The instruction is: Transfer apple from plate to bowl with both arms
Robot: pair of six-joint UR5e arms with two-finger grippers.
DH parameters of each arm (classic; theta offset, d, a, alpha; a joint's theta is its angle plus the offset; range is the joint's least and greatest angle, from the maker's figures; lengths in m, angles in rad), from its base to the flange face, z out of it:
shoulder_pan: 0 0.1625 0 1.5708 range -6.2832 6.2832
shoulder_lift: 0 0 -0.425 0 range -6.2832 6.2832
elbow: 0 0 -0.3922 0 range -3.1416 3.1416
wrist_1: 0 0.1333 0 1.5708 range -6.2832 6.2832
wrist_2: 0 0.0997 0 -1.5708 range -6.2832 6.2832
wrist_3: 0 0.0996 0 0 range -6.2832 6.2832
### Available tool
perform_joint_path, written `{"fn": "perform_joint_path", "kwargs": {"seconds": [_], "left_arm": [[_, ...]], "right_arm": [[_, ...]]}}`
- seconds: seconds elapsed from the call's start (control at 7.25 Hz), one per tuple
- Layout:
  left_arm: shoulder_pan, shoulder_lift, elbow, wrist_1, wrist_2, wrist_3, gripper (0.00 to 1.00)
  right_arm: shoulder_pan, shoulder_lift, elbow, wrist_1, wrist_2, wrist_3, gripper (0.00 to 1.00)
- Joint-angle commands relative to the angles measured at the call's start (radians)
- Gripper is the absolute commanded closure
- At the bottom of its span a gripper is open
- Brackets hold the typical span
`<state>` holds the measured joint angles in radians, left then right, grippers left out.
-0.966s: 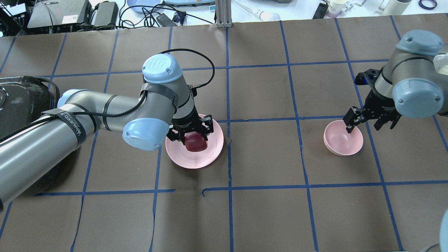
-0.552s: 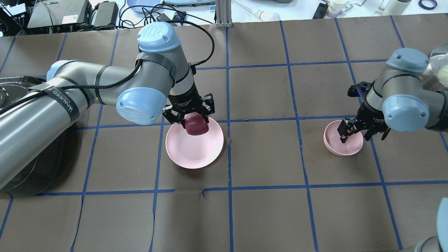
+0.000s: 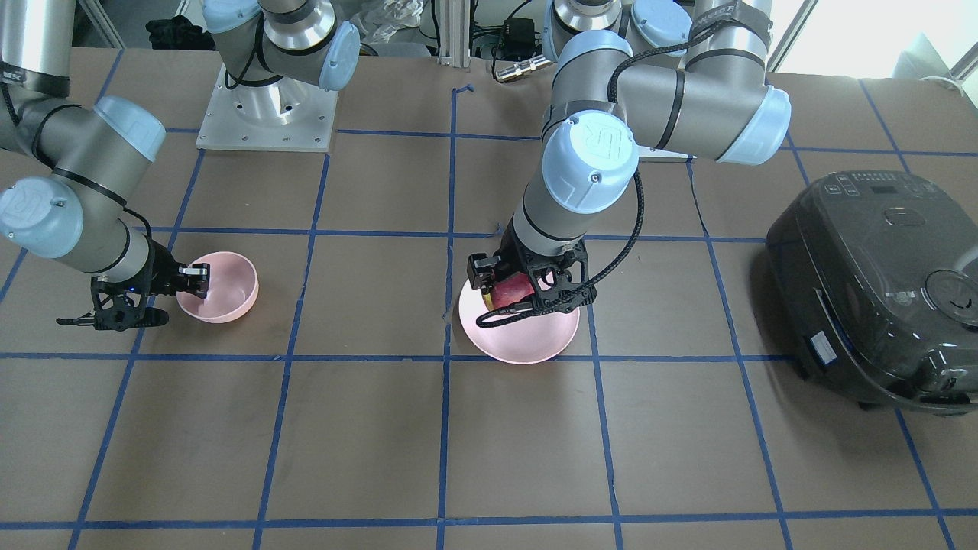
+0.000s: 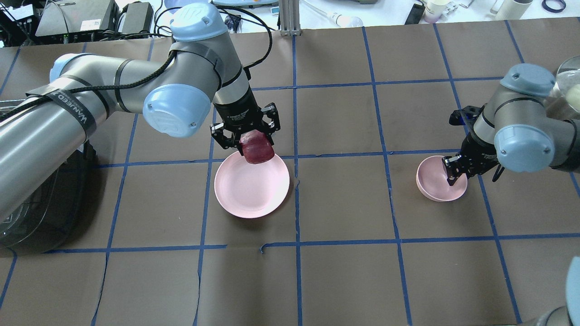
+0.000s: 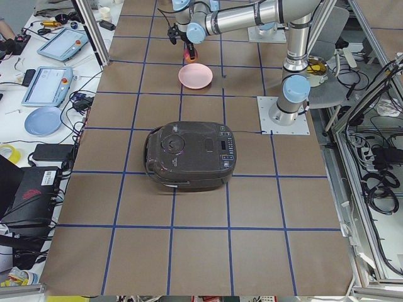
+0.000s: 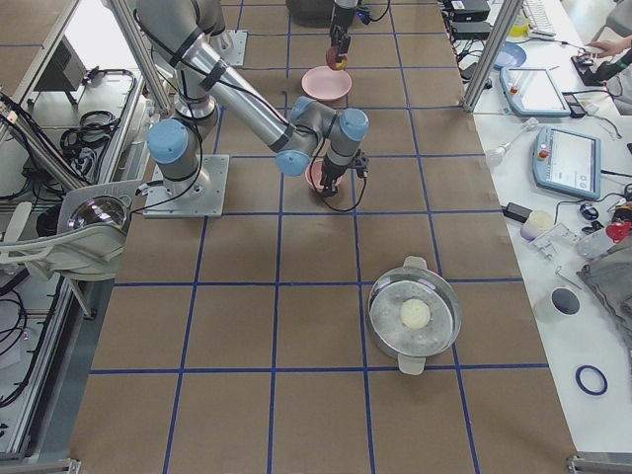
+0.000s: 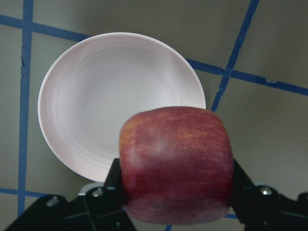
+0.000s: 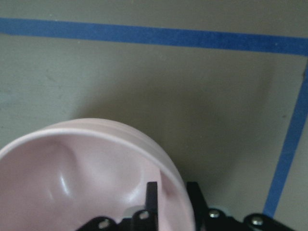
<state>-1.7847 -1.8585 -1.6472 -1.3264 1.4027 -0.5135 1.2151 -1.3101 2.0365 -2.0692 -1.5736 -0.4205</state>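
The dark red apple (image 4: 257, 148) (image 7: 175, 163) is gripped between the fingers of my left gripper (image 4: 251, 144) (image 3: 523, 294). It hangs above the far edge of the wide pink plate (image 4: 249, 190) (image 7: 106, 106) (image 3: 527, 340), which is bare. The small deep pink bowl (image 4: 435, 183) (image 3: 221, 286) (image 8: 86, 173) stands to the right. My right gripper (image 4: 453, 176) (image 8: 171, 192) is closing on the bowl's rim, one finger inside and one outside. The bowl holds nothing.
A black rice cooker (image 3: 879, 283) (image 5: 189, 156) sits at the table's left end beside my left arm. A metal pot (image 6: 415, 314) with a white ball in it stands at the right end. Blue tape lines grid the brown table.
My left gripper has lifted the apple off the plate and carried it toward the plate's far edge. My right gripper has started closing on the bowl's rim, and the bowl shifted slightly left.
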Motion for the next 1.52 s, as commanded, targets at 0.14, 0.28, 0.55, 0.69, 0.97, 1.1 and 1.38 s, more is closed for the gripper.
{"fn": "perform_joint_path", "kwargs": {"seconds": [0.14, 0.28, 0.55, 0.69, 0.97, 1.1, 1.38], "left_arm": [[0.001, -0.007, 0.004, -0.01, -0.004, -0.025, 1.0], [0.001, -0.008, 0.003, -0.01, -0.004, -0.025, 1.0], [-0.001, -0.011, 0.0, -0.01, -0.005, -0.057, 1.0], [-0.002, -0.013, -0.006, -0.01, -0.007, -0.065, 1.0], [-0.009, -0.013, -0.01, -0.01, -0.007, -0.072, 1.0], [-0.013, -0.013, -0.011, -0.01, -0.008, -0.112, 1.0], [-0.038, -0.013, -0.011, -0.005, -0.051, -0.216, 1.0]], "right_arm": [[0.047, -0.052, -0.036, 0.125, 0.247, 0.124, 1.0], [0.104, -0.052, -0.038, 0.124, 0.286, 0.173, 1.0], [0.284, -0.04, -0.032, 0.104, 0.293, 0.323, 1.0], [0.349, -0.035, -0.032, 0.072, 0.294, 0.363, 1.0], [0.374, -0.012, -0.027, 0.077, 0.281, 0.396, 1.0], [0.374, -0.009, -0.029, 0.07, 0.273, 0.39, 1.0], [0.373, 0.018, -0.035, -0.024, 0.229, 0.384, 0.48]]}}
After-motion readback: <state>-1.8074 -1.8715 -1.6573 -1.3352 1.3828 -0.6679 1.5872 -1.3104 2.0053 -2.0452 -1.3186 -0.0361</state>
